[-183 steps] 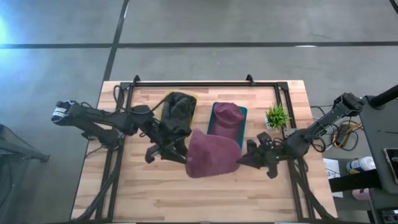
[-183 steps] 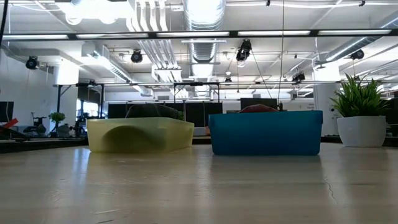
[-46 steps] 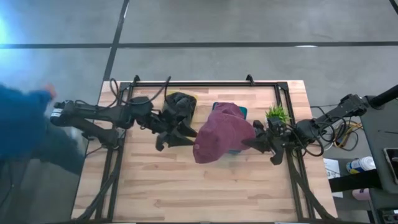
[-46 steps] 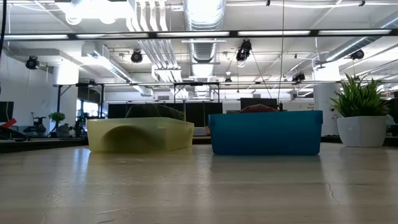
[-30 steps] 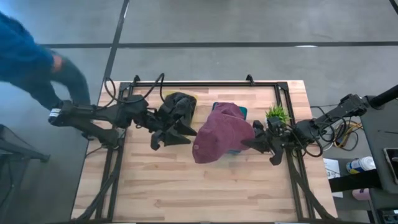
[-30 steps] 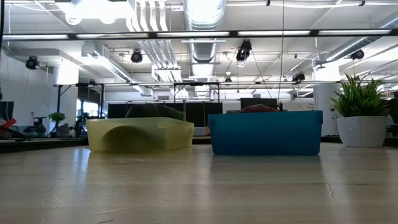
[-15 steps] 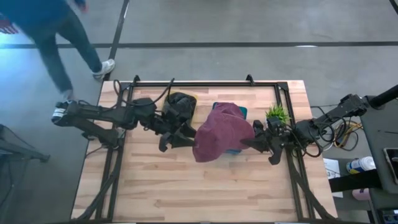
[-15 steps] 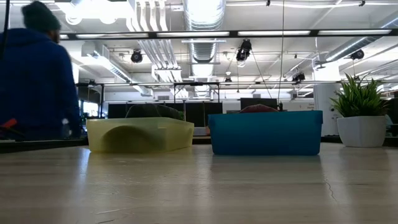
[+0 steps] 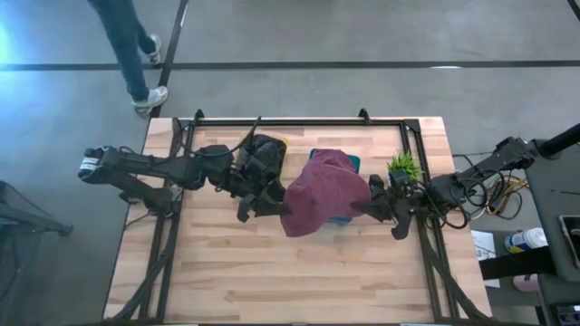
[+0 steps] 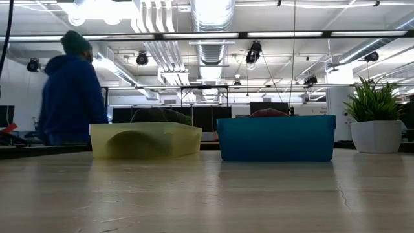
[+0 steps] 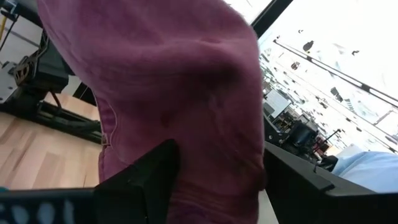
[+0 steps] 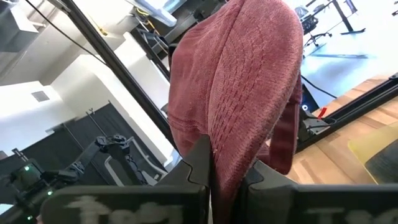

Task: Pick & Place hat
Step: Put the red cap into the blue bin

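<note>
Tabletop (image 9: 227,263) — right fingers (image 12: 200,163) pinching hat (image 9: 324,192)

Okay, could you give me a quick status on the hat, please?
Right gripper shut on maroon hat, held over blue bin. Left gripper open at the hat's edge. Nothing blocking.

I see a pale wooden desk (image 9: 227,272) with a black frame along its edges. Toward twelve o'clock a yellow bin (image 10: 145,140) and a blue bin (image 10: 277,138) stand side by side, and a small potted plant (image 9: 403,168) sits at about two o'clock, beside the blue bin.
</note>
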Action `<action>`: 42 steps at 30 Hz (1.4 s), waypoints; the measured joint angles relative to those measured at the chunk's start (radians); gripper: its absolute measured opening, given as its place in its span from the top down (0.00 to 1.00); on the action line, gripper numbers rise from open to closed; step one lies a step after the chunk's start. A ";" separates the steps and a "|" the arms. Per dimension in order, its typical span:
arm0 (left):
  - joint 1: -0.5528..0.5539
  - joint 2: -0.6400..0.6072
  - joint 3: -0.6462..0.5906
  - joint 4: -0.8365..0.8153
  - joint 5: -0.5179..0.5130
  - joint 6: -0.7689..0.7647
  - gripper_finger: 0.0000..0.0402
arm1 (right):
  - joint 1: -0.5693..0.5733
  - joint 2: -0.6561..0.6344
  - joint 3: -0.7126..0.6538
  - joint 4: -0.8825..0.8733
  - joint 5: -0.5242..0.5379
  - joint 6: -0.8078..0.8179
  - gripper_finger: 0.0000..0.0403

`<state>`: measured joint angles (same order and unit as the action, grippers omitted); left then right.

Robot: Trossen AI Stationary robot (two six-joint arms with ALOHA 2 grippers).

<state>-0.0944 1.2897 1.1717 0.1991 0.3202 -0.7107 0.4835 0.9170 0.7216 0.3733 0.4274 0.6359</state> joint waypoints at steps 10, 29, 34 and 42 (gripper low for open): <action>0.000 0.030 0.000 0.013 -0.006 0.012 0.54 | 0.001 0.000 -0.003 -0.032 -0.010 0.098 0.97; 0.014 0.059 0.032 0.023 0.027 0.093 0.99 | -0.040 0.001 -0.009 -0.186 0.020 0.351 0.74; 0.065 0.073 0.060 -0.068 0.099 0.099 1.00 | -0.036 -0.036 -0.009 -0.327 0.006 0.412 0.61; 0.221 0.160 0.153 -0.180 0.386 0.090 1.00 | 0.002 -0.173 -0.010 -0.750 -0.020 0.603 0.53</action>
<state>0.1265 1.4498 1.3244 0.0192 0.7066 -0.6209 0.4858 0.7444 0.7120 -0.3767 0.4072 1.2384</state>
